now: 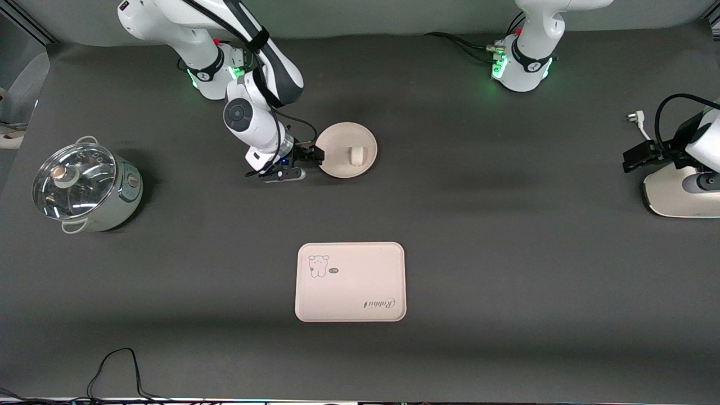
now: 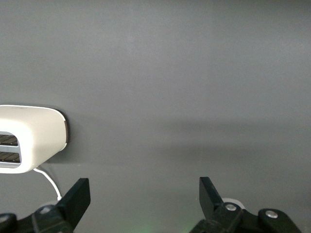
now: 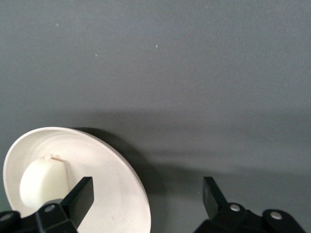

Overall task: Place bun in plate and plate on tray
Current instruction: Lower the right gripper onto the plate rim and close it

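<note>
We see the small white bun (image 1: 355, 156) sitting in the round cream-pink plate (image 1: 337, 140), flat on the table. The rectangular cream-pink tray (image 1: 360, 281) lies nearer the front camera, well apart.

A small electric cooking pot (image 1: 87, 188) with a clear glass lid (image 1: 73, 180) and a round knob (image 1: 63, 175) stands on the dark table cover (image 1: 506, 225) toward the right arm's end, well apart from the right gripper and nearer the front camera than it; a white toaster-like appliance (image 1: 683, 194) sits at the left arm's end, off to one side of the left gripper, its slotted top (image 2: 7, 148) showing in the left wrist view; its white plug (image 1: 634, 117) lies just beside it; black cables (image 1: 115, 371) loop along the table edge nearest the front camera.
</note>
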Available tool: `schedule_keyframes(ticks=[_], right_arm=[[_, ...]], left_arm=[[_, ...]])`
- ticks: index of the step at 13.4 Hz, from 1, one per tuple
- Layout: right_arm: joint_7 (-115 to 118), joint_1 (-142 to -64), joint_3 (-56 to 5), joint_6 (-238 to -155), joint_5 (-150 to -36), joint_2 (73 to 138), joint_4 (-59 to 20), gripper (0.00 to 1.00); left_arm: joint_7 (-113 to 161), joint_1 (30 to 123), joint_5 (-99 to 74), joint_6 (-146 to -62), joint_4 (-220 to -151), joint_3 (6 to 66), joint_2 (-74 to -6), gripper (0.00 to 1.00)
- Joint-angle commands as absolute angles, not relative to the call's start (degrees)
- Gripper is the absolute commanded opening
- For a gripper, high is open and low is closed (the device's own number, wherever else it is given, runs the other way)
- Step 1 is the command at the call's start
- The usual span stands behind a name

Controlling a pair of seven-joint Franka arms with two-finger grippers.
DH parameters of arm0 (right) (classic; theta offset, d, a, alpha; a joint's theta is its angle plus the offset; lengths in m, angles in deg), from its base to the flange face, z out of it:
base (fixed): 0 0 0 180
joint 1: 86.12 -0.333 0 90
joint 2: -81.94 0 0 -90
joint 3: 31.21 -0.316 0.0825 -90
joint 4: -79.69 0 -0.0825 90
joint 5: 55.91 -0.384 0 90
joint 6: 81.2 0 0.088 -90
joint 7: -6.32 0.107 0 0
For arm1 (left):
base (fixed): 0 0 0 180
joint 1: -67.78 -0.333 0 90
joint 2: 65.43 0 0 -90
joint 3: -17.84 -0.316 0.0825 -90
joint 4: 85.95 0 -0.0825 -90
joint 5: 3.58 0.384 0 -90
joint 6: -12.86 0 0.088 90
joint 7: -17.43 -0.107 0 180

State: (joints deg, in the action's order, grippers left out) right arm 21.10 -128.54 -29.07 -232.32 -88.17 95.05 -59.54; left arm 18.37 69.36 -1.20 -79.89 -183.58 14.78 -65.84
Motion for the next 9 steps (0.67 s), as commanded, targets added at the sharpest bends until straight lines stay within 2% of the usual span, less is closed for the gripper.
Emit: schedule_keyframes(ticks=[1,6,8,9], right_arm=[[21.6,-133.8,-28.3,-236.9,-94.0,97.2,-59.8,0.99],[21.6,-137.2,-28.3,-240.9,-97.0,99.3,-61.4,0.96],[21.6,-137.6,-28.3,-241.7,-97.0,99.3,-62.2,0.91],[21.6,-137.6,-28.3,-241.7,-97.0,99.3,-62.3,0.83]], left_arm=[[17.3,70.1,-2.3,-80.0,-185.3,13.9,-69.7,1.00],[18.5,70.8,-2.4,-79.1,-184.4,14.3,-71.1,1.00],[18.4,70.8,-2.4,-79.2,-184.8,14.8,-70.6,1.00],[18.5,70.7,-2.2,-79.2,-184.8,14.9,-70.6,1.00]])
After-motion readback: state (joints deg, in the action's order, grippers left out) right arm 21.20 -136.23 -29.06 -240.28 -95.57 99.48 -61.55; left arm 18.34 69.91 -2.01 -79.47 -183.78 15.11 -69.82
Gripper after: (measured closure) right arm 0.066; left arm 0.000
